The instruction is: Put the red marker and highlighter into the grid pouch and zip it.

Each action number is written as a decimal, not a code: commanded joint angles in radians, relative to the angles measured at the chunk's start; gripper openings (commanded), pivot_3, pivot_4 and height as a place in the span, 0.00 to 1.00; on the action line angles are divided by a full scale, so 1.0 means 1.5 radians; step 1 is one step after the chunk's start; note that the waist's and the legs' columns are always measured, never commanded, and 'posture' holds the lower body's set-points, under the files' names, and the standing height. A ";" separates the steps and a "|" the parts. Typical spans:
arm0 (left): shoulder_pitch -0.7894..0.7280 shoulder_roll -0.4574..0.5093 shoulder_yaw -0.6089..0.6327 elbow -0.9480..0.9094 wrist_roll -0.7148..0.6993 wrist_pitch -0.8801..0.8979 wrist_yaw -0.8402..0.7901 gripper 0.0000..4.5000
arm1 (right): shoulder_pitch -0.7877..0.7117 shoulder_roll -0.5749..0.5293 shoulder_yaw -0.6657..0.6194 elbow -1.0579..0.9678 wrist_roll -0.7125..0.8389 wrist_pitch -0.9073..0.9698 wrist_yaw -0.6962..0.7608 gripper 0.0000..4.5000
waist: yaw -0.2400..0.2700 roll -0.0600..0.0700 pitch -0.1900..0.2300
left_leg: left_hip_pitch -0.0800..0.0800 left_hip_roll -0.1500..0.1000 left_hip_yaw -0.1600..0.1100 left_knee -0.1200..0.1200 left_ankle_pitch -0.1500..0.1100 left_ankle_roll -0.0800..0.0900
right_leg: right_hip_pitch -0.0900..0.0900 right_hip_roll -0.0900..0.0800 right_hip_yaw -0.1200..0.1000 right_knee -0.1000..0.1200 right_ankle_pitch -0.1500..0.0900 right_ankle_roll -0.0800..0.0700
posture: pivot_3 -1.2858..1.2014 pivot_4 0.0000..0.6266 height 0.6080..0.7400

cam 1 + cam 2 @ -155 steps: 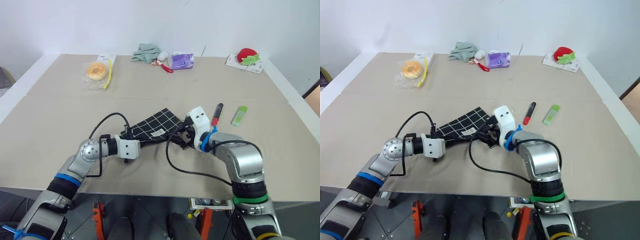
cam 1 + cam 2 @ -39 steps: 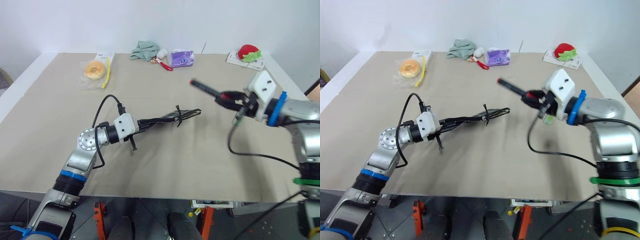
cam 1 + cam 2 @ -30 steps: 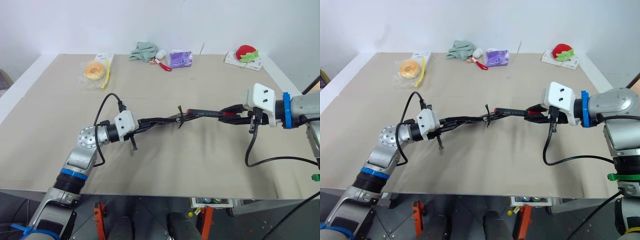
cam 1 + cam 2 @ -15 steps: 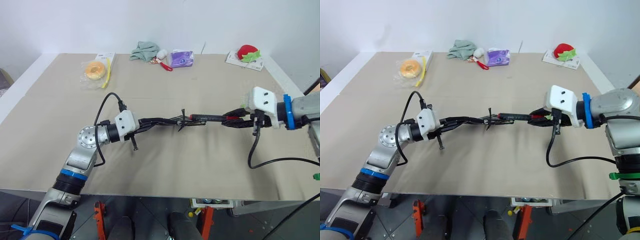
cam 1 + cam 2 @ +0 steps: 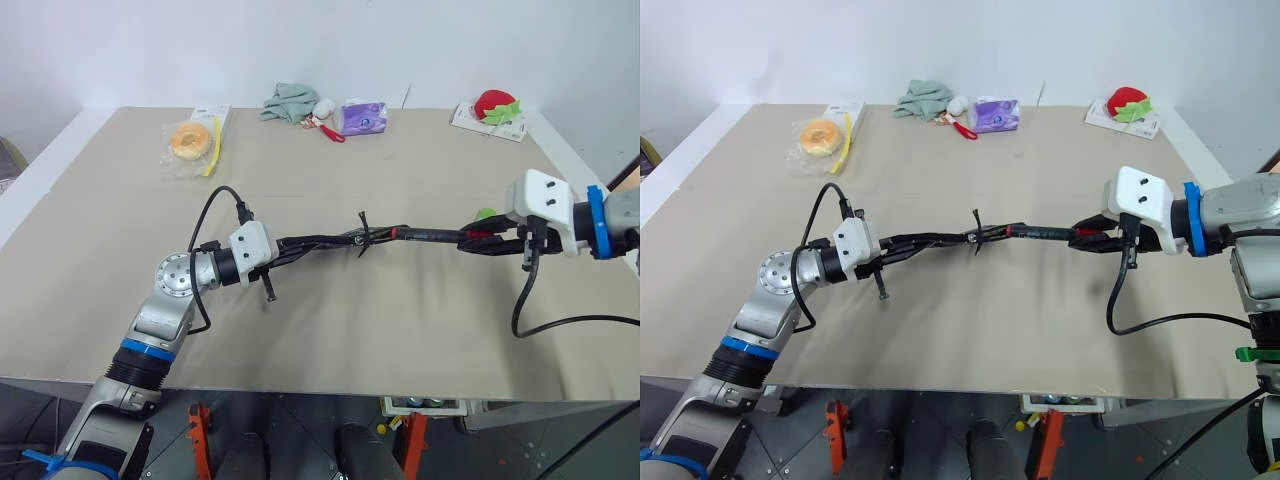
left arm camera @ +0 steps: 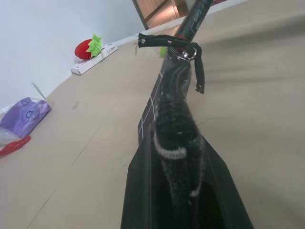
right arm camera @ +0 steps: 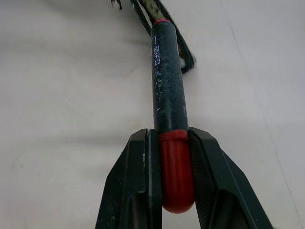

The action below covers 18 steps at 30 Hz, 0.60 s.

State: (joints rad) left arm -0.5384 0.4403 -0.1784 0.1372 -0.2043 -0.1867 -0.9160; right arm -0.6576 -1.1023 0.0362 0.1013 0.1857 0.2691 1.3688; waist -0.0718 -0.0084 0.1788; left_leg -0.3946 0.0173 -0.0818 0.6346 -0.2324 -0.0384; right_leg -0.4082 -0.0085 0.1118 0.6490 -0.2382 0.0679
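The grid pouch (image 5: 325, 241) hangs edge-on above the table, one end pinched in my shut left gripper (image 5: 290, 245), its zipper cord (image 6: 198, 72) dangling at the far end. My right gripper (image 7: 175, 177) is shut on the red end of the red marker (image 5: 430, 235). The marker lies about level, with its black barrel (image 7: 167, 81) pointing at the pouch. Its far tip meets the pouch's free end; I cannot tell whether it is inside. A bit of the green highlighter (image 5: 485, 213) shows on the table just behind my right gripper.
Along the far edge of the table (image 5: 400, 330) lie a bagged doughnut (image 5: 192, 141), a green cloth (image 5: 290, 103), a red-and-white utensil (image 5: 328, 130), a purple packet (image 5: 362, 118) and a strawberry toy (image 5: 495, 106) on a card.
The pouch and the marker, lying on the table five seconds ago, were lifted. The marker swung to the pouch's end. Over the last second my right gripper drifted right with it.
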 commanded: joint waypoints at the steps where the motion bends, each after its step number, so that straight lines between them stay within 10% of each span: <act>1: -0.004 -0.003 0.021 -0.022 -0.008 -0.002 0.006 0.00 | -0.013 -0.003 -0.004 0.002 -0.012 -0.018 -0.003 0.11 | 0.000 0.000 0.000 | 0.000 0.000 0.000 0.000 0.000 0.000 | 0.000 0.000 0.000 0.000 0.000 0.000 | 0.52 0.24 1.00; 18: -0.026 -0.059 0.003 -0.016 -0.006 0.013 0.011 0.00 | -0.123 0.159 0.120 0.005 -0.108 -0.097 -0.037 0.11 | 0.000 0.000 0.000 | 0.000 0.000 0.000 0.000 0.001 -0.001 | 0.000 0.000 0.000 0.001 0.002 -0.003 | 0.52 0.24 1.00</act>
State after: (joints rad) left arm -0.5454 0.3593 -0.1836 0.1364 -0.2038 -0.1647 -0.9056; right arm -0.8114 -0.8672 0.2252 0.1301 0.0275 0.1407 1.3193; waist -0.0720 -0.0086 0.1788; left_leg -0.3943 0.0172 -0.0826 0.6350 -0.2312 -0.0403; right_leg -0.4081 -0.0084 0.1114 0.6506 -0.2350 0.0631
